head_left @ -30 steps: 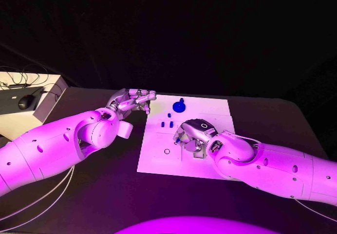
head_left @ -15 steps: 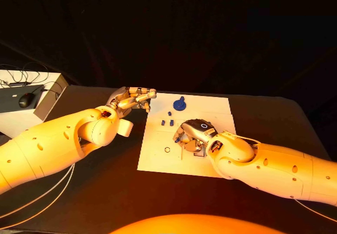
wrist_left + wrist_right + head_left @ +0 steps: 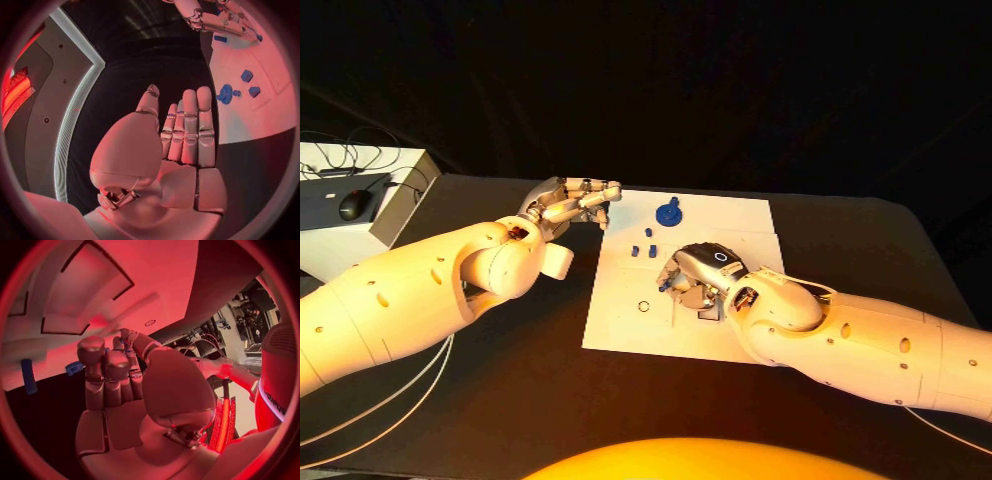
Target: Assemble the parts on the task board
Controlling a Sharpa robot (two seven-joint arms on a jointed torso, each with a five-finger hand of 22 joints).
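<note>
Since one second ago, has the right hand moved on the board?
No. The right hand stays at the same place on the board, below the blue parts.

Left hand point(image 3: 568, 206) empty, fingers straight; right hand point(image 3: 700, 272) curled, palm down.

robotics lab: black table point(image 3: 516, 400), white equipment box point(image 3: 351, 215), cables point(image 3: 358, 160).

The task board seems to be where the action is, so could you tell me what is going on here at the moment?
The robot is assembling small blue parts on the white task board. Its right hand is down on the middle of the board with fingers curled; whether it holds a part I cannot tell. The left hand hovers at the board's far left corner, fingers together, holding nothing. A larger round blue part and a few small blue pieces lie loose on the board beyond the right hand.
</note>
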